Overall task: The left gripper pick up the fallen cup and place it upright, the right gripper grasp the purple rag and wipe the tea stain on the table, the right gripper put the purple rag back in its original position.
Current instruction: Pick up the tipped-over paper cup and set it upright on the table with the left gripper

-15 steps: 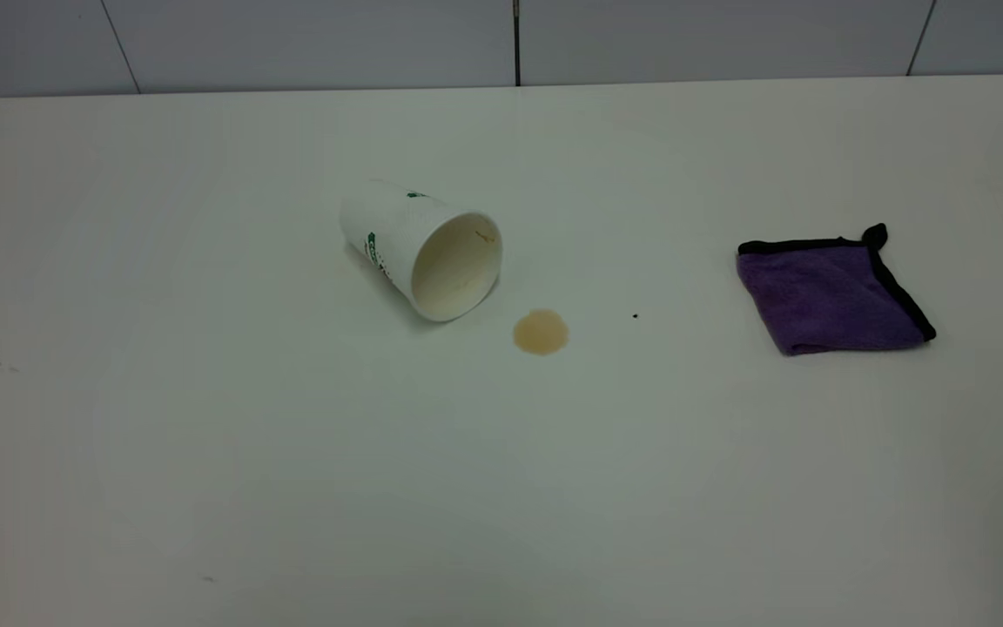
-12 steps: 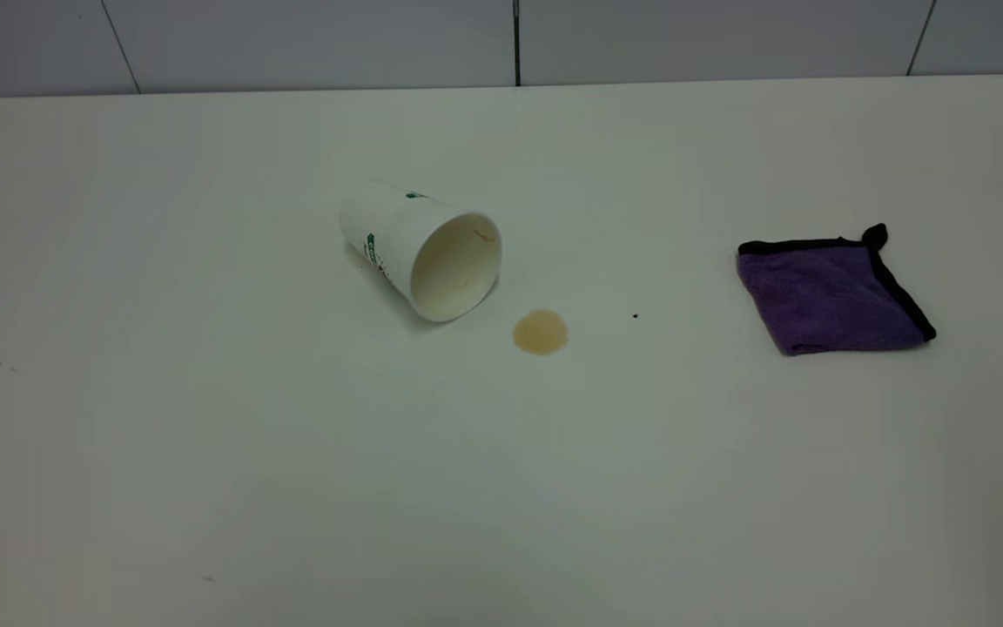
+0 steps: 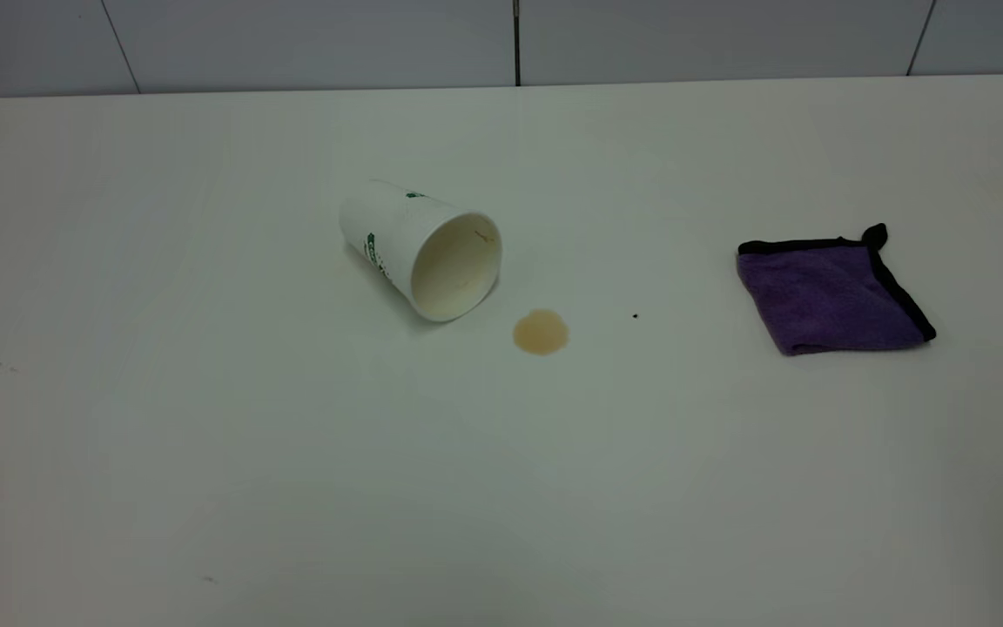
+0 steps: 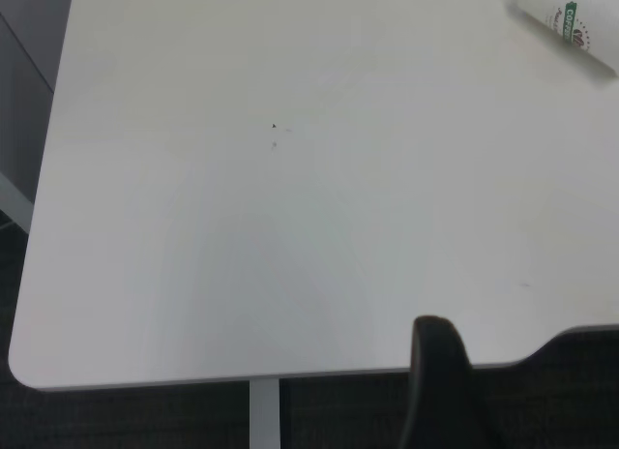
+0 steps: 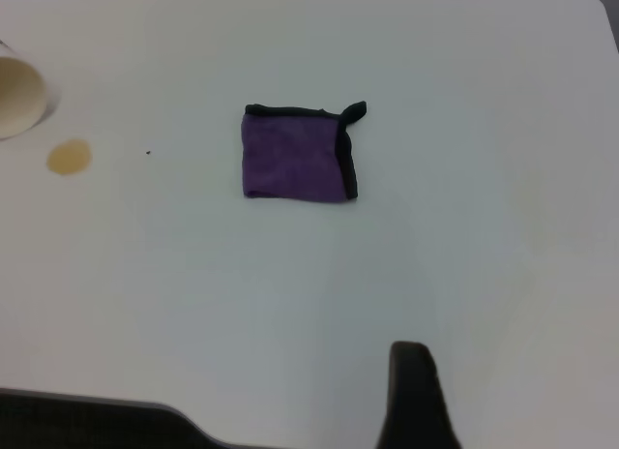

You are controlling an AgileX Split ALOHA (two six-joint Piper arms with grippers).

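Nothing had moved since the earlier frames. In the exterior view the paper cup [image 3: 421,249] lay on its side mid-table [image 3: 292,479], mouth toward the tea stain [image 3: 541,332] just beside it; the purple rag [image 3: 831,294] lay folded well to the right. The left wrist view showed one dark finger [image 4: 440,386] of the left gripper at the table's near edge, cup far off. The right wrist view likewise showed one right gripper finger [image 5: 414,396] near the edge. Both grippers were open.

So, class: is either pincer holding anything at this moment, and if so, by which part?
Nothing is held. The cup lies on its side and the purple rag lies flat on the table, with no pincer touching either.
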